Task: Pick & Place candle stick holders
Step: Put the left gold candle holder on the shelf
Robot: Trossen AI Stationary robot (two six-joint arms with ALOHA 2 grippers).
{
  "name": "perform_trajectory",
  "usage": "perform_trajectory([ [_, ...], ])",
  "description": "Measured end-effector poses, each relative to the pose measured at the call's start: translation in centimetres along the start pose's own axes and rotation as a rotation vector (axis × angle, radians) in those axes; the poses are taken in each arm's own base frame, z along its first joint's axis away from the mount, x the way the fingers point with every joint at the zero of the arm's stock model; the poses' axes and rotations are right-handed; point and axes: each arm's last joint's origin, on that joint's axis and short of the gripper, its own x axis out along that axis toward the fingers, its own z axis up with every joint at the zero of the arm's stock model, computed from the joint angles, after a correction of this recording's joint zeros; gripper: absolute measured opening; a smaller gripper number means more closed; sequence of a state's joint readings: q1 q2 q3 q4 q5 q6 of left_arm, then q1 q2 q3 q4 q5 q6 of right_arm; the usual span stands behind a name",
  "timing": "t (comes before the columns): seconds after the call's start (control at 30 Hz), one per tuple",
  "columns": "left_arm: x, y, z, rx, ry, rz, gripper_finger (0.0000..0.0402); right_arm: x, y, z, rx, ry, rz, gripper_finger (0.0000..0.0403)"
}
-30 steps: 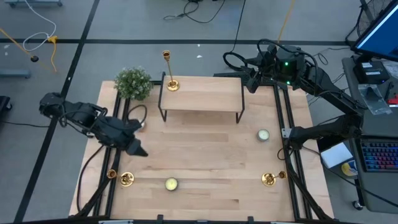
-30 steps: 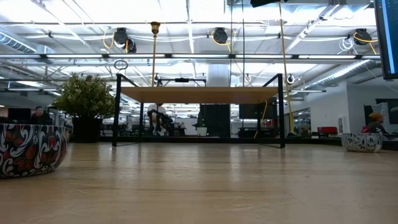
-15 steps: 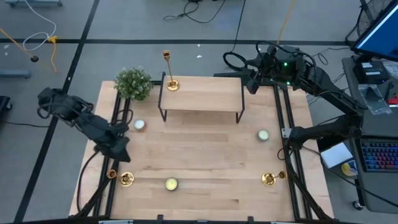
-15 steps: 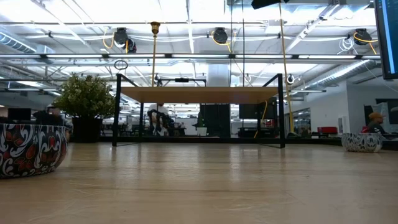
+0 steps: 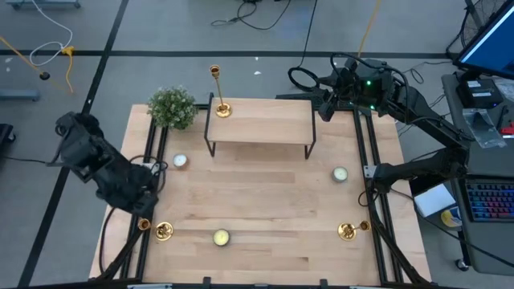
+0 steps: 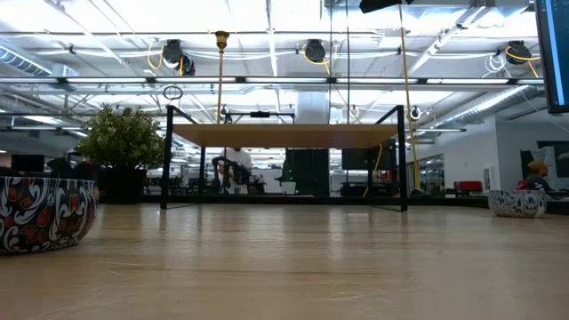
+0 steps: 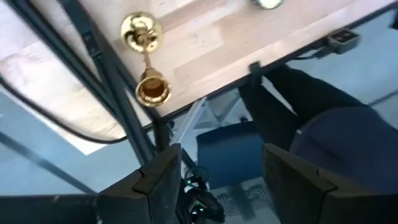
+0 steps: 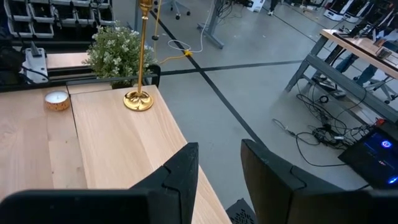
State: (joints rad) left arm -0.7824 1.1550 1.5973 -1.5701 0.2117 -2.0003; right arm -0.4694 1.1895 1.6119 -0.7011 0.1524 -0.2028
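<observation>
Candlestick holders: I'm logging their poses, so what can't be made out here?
- Near-left candlestick holder: can be made out, standing upright.
- Near-right candlestick holder: same.
- Tall candlestick holder: low view, shelf hides its base.

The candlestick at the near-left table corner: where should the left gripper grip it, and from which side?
The candlestick appears to stand upright. Probably grip the thin stem above the flared base, coming in level from the table's middle, since frame rails crowd its outer side. The left gripper hovers nearby, open.

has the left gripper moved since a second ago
Yes. In the high view the left gripper has swung from near the candle toward the table's left edge, closer to the standing candlestick.
</observation>
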Motion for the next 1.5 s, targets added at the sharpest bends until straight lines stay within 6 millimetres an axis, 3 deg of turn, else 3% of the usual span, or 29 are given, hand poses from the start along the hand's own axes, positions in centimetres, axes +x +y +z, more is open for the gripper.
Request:
perform_trajectory([
  [0.7,5.5,-1.3,-4.5,-0.162,-0.155,0.149,0.0218,0.0,0.0,0.0,0.0,0.0,0.0,0.0114],
  [1.1,7.4,-2.2,-4.9,-0.204,-0.211,0.184,0.0218,0.0,0.0,0.0,0.0,-0.001,0.0,0.0114],
  [1.5,9.5,-1.4,-4.1,-0.258,-0.272,0.262,0.0218,0.0,0.0,0.0,0.0,-0.001,0.0,0.0114],
])
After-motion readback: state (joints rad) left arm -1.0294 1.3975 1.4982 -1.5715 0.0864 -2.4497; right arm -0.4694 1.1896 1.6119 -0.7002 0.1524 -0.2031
